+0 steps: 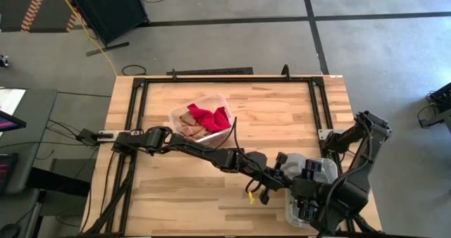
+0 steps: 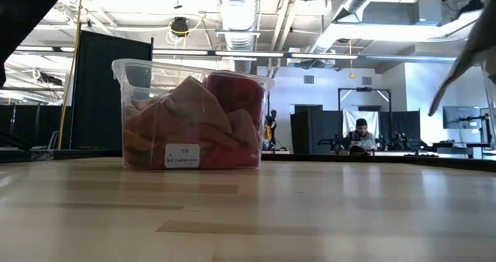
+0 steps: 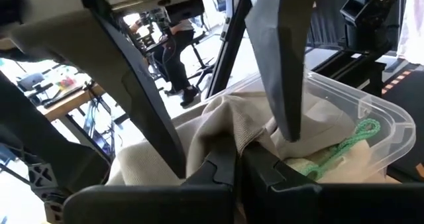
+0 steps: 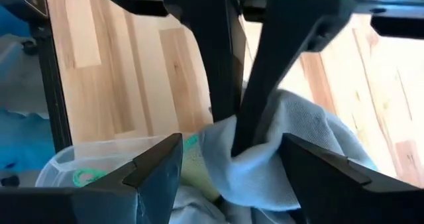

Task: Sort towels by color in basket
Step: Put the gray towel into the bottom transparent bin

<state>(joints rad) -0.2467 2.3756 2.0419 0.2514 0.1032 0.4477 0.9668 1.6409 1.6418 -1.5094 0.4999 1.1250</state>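
Observation:
A clear bin (image 1: 176, 115) (image 2: 190, 115) at the table's middle holds the red towel (image 1: 210, 116) (image 2: 232, 99), the tan-brown towel (image 1: 190, 124) (image 2: 186, 107) and a rust-orange one (image 2: 139, 142). A second clear bin (image 1: 289, 213) (image 3: 358, 105) (image 4: 66, 158) stands at the near right. In it lie the pale green towel (image 3: 311, 164) (image 4: 192, 164) and the grey towel (image 3: 225, 118) (image 4: 298, 138). My left gripper (image 4: 232, 141) is shut on the grey towel above this bin. My right gripper is open, its fingers astride a raised fold of the same cloth. My left gripper pinches a bunched fold of the grey towel (image 4: 222, 134) between its two fingers, coming from the side and pointing nearly level. The towel hangs slack and spreads below the fingers, partly over the pale green towel in the bin. My right gripper has one fingertip (image 3: 291, 128) against the grey towel's raised fold; whether the other finger touches it, I cannot tell.
Both arms crowd the near right corner, the left arm (image 1: 204, 150) reaching across the table just near the middle bin. A small yellow object (image 1: 250, 196) lies beside the left gripper. Bare wood lies to the near left (image 1: 176, 196). A person sits in the room beyond (image 2: 360, 134).

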